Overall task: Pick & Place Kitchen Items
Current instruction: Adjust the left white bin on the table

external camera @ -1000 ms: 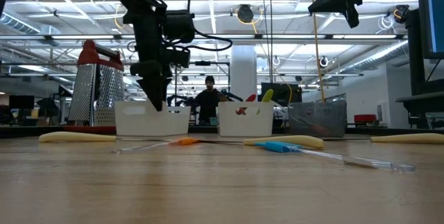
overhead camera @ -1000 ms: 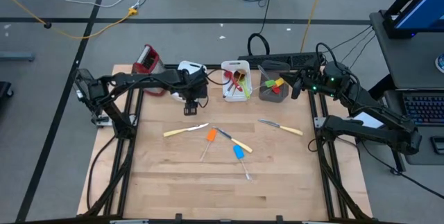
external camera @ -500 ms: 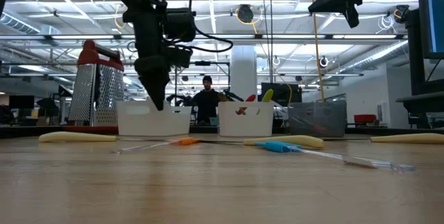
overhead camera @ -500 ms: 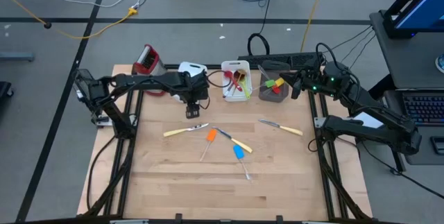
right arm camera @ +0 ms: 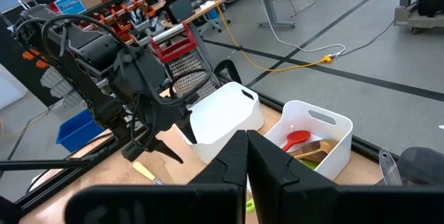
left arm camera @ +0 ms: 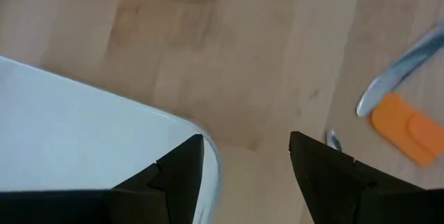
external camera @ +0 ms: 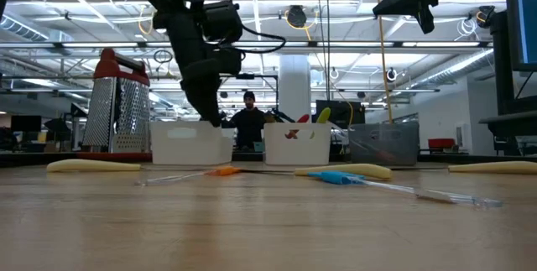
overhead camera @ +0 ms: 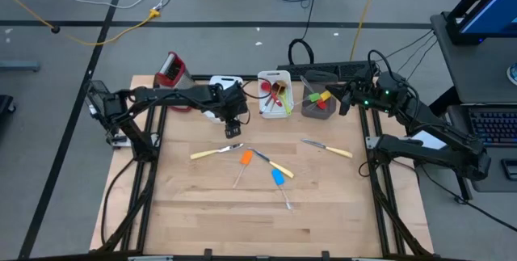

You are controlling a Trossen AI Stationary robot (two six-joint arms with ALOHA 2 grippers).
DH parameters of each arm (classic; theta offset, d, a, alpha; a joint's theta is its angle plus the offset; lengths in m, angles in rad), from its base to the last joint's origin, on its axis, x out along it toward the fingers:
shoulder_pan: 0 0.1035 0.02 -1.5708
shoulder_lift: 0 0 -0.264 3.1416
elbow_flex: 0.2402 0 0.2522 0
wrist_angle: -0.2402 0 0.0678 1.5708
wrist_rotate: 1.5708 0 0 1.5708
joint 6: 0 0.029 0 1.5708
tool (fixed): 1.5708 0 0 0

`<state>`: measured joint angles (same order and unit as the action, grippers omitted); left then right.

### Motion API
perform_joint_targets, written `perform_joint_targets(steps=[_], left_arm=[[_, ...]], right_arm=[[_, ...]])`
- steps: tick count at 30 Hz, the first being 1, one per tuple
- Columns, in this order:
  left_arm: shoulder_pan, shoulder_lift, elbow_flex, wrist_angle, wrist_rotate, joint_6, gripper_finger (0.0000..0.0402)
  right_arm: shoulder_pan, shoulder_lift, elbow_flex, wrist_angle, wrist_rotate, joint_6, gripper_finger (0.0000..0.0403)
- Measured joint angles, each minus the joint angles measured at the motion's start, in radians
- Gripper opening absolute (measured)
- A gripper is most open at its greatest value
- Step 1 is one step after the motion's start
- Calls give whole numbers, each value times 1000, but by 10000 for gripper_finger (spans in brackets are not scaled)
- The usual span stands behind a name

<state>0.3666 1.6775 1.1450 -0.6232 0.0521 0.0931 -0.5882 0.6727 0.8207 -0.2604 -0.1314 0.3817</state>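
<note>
Since the earlier frames the left gripper [overhead camera: 235,128] has slid from over the white bin [overhead camera: 220,91] toward the middle of the table [overhead camera: 202,212], and now hangs just beyond that bin's front corner. Its fingers [left arm camera: 177,175] stand partly apart with nothing between them, above bare wood.

Just past them, near the table's centre, lie a cream-handled knife [overhead camera: 215,152], an orange spatula [overhead camera: 245,159], a second cream-handled knife [overhead camera: 273,165] and a blue spatula [overhead camera: 279,179]. A third knife [overhead camera: 329,148] lies nearer the right edge. A second white bin [overhead camera: 275,99] at the back edge holds a red spoon [right arm camera: 296,140] and wooden pieces, and a grey cup [overhead camera: 317,104] beside it holds more utensils.

The right gripper [right arm camera: 247,156] waits raised by the back right corner, fingers pressed together and empty. A grater [overhead camera: 170,70] stands at the back left corner.
</note>
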Motion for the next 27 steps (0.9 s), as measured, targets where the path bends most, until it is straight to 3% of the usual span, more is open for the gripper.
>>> perform_joint_targets(steps=[13, 27], left_arm=[[12, 0, 0, 49, -133, 17, 218], [44, 0, 1, 88, -184, 35, 218]], right_arm=[[0, 0, 0, 0, 0, 0, 0], [0, 0, 0, 0, -4, 33, 0]])
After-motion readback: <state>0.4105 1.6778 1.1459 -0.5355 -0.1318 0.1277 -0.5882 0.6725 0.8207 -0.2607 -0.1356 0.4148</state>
